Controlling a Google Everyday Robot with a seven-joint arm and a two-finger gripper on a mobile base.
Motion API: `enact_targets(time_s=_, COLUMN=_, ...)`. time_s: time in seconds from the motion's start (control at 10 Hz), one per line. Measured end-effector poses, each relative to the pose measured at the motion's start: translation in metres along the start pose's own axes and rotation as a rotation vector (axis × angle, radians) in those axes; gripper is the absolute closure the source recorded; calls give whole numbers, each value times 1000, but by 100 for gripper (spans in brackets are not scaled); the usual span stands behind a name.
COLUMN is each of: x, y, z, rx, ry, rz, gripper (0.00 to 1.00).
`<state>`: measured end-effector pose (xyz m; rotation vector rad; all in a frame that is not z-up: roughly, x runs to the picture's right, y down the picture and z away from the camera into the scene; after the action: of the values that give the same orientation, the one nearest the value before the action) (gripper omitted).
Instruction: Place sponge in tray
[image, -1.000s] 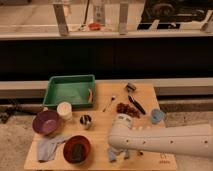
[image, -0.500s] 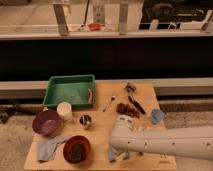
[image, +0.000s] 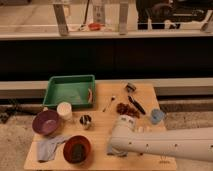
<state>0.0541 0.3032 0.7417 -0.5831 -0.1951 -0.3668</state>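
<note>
The green tray (image: 70, 90) sits at the back left of the wooden table, with a thin red item against its right wall. A red bowl (image: 77, 148) at the front left holds a dark brownish lump that may be the sponge; I cannot tell for sure. My white arm (image: 165, 142) reaches in from the right along the front edge. The gripper (image: 114, 150) is at the arm's left end, low over the table and just right of the red bowl, mostly hidden under the arm.
A purple bowl (image: 46, 122), a white cup (image: 64, 110), a small metal cup (image: 86, 120) and a grey cloth (image: 49, 147) stand left of the arm. A spoon (image: 110, 103), dark utensils (image: 131, 102) and a blue cup (image: 157, 116) lie behind it.
The arm's left end has shifted only slightly near the table's front edge. Nothing on the table has moved.
</note>
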Motion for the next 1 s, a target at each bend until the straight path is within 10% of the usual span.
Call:
enact_targets(time_s=0.4, x=4, y=7, z=10, rx=-14, ry=-21, rz=27, gripper=23)
enact_targets(time_s=1.0, x=1, y=6, z=-26, rx=34, ry=-75, rz=35, gripper=20)
